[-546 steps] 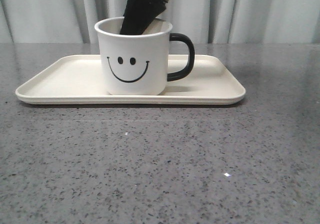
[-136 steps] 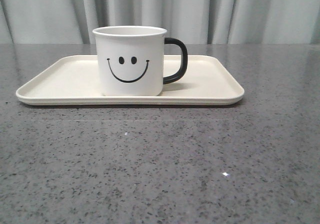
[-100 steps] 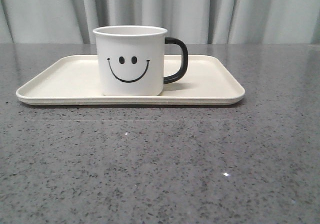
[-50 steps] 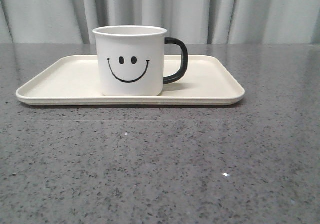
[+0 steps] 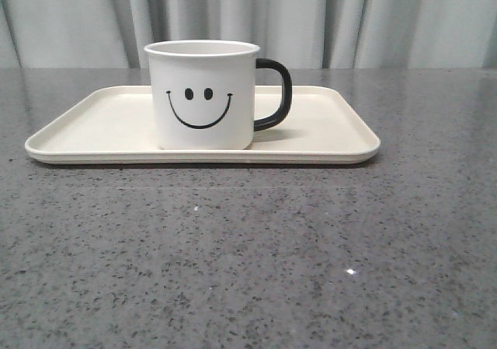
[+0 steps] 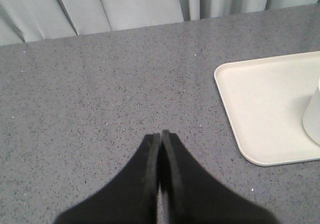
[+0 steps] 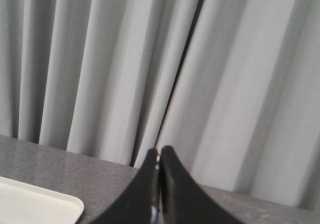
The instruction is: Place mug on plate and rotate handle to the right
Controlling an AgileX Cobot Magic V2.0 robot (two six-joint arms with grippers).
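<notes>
The white mug (image 5: 202, 94) with a black smiley face stands upright on the cream plate (image 5: 326, 131), left of its middle. Its black handle (image 5: 273, 94) points to the right. Neither gripper shows in the front view. In the left wrist view my left gripper (image 6: 161, 134) is shut and empty above bare table, with a corner of the plate (image 6: 260, 104) and the edge of the mug (image 6: 314, 116) off to one side. In the right wrist view my right gripper (image 7: 159, 150) is shut and empty, raised, facing the curtain, with a plate corner (image 7: 35, 206) below.
The grey speckled table (image 5: 248, 256) stretches in front of the plate. A grey pleated curtain (image 5: 311, 15) hangs behind the table's far edge.
A black gripper that was inside the mug in the oldest frame is gone from the front view. The mug has settled slightly left and stayed still over the last second.
</notes>
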